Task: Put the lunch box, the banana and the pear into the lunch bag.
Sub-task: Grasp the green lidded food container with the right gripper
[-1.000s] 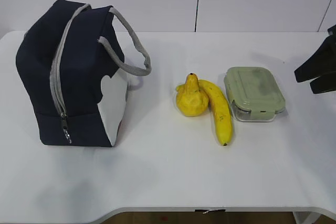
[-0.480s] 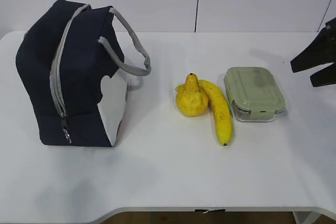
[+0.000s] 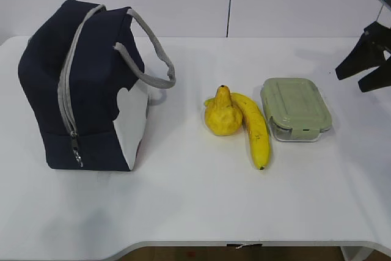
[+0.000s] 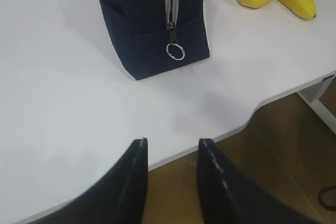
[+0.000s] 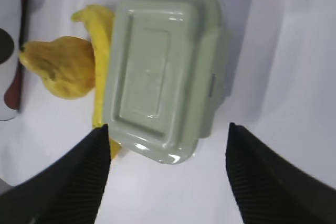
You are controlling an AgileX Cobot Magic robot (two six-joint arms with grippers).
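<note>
Beside the lunch bag [image 3: 85, 87], exterior view: the pear [image 3: 223, 114] touches the banana [image 3: 255, 128], and the lunch box [image 3: 296, 109] lies just beyond the banana, farthest from the bag. All rest on the white counter [image 3: 195, 206] before a pale panelled wall. My right hand [image 3: 365, 71] hangs spread and empty, past the lunch box on its far side from the bag. The bag's grey zipper looks shut.

Left wrist view: my left hand [image 4: 170, 150] hovers off the counter edge on the bag's near side, fingers partly parted, grasping nothing. A ring pull [image 4: 175, 51] hangs low on the bag; brown floor shows below.

Right wrist view: my spread fingers [image 5: 79, 171] point toward the lunch box from off to its side, not touching.

Risks, as I judge them: the smooth lid could slip from a shallow grip; a low descent could nudge the banana; with the zipper closed, nothing will go in.
</note>
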